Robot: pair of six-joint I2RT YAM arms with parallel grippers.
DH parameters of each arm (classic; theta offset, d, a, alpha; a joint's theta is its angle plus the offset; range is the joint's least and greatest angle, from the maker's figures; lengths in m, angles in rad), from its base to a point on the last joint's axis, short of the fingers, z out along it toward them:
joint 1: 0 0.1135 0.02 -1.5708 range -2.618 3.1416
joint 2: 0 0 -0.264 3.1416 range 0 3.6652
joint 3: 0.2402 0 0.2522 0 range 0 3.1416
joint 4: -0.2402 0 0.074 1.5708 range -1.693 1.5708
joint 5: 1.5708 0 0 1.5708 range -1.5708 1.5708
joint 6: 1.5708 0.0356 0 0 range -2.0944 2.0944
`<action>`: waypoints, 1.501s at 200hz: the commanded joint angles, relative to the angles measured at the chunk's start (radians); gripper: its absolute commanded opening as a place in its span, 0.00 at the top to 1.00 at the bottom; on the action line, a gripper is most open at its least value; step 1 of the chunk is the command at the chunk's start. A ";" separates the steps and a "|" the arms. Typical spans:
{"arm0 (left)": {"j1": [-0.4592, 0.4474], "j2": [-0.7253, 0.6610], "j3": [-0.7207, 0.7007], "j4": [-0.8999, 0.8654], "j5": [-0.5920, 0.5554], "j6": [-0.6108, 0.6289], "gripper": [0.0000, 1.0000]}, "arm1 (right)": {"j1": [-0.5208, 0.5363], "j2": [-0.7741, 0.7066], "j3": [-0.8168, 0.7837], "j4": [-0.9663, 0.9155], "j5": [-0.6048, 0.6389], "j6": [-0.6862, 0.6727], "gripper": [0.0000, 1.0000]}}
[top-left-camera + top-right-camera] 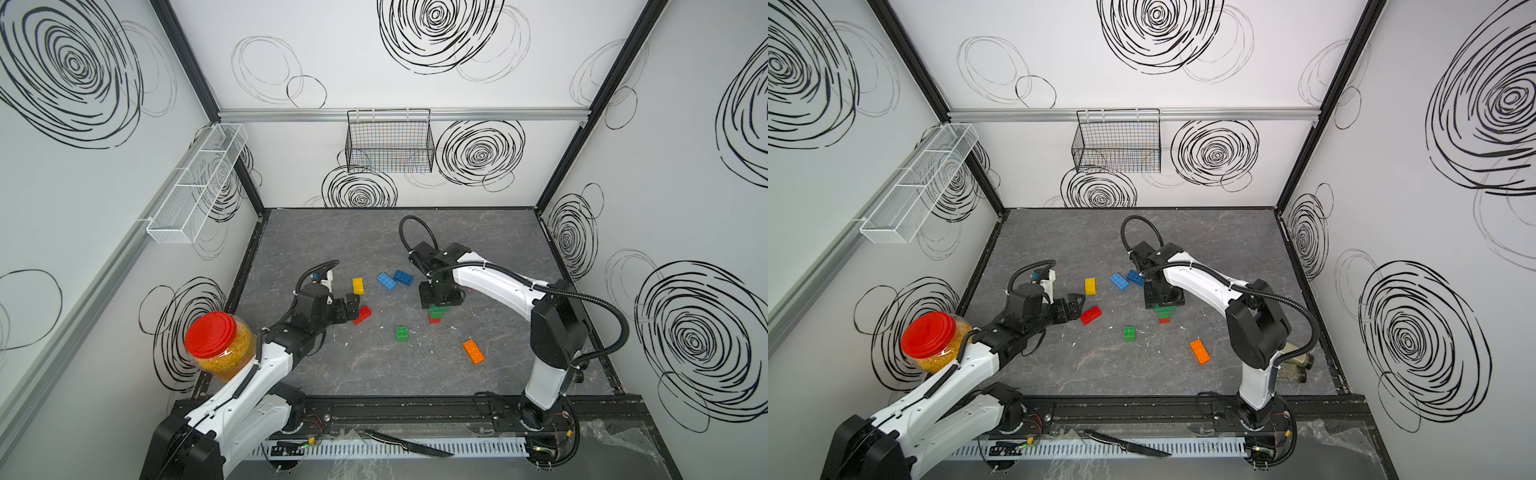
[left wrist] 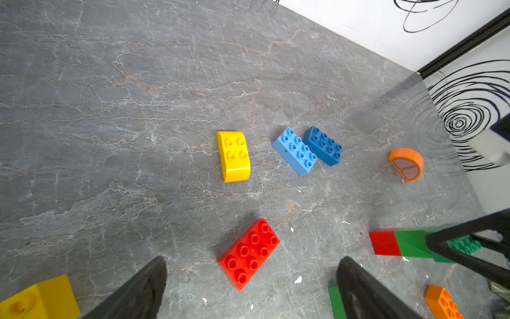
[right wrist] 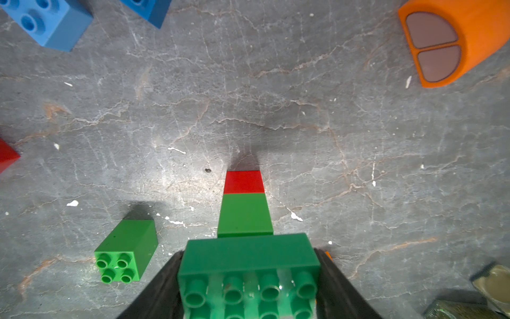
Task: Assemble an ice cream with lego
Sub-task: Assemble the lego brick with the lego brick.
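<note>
The right arm's jaws squeeze a dark green long plastic brick (image 3: 248, 254) by its two short ends. It sits on top of a light green square brick (image 3: 245, 215), and that one sits on a red square brick (image 3: 243, 182). This little tower (image 1: 435, 313) stands near the middle of the grey stone-look tabletop (image 1: 332, 232). The left arm's jaws are wide open, just at 9 o'clock of a red long brick (image 2: 248, 254) lying flat. A small green square brick (image 1: 402, 333) lies at 8 o'clock of the little tower, and an orange long brick (image 1: 473, 351) at 4 o'clock
</note>
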 commanded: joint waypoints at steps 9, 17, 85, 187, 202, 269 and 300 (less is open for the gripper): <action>-0.001 -0.013 0.010 0.010 -0.005 -0.002 0.01 | 0.010 0.088 -0.051 -0.041 -0.058 -0.031 0.43; -0.001 -0.013 0.010 0.009 -0.003 -0.002 0.01 | 0.007 0.090 -0.053 -0.046 -0.069 -0.034 0.43; -0.002 -0.009 0.007 0.012 -0.002 -0.002 0.01 | 0.003 0.073 -0.062 -0.056 -0.084 0.040 0.42; -0.001 -0.019 0.004 0.011 -0.002 -0.002 0.01 | 0.024 0.069 -0.101 -0.033 -0.026 0.007 0.42; -0.002 -0.020 0.003 0.014 -0.003 -0.004 0.01 | 0.027 0.059 -0.118 -0.014 -0.036 -0.009 0.42; -0.001 -0.026 0.006 0.002 -0.006 -0.003 0.01 | 0.005 0.069 -0.100 -0.048 -0.136 0.052 0.43; -0.001 -0.027 0.006 0.003 -0.005 -0.004 0.01 | 0.000 0.075 -0.079 -0.067 -0.142 0.067 0.43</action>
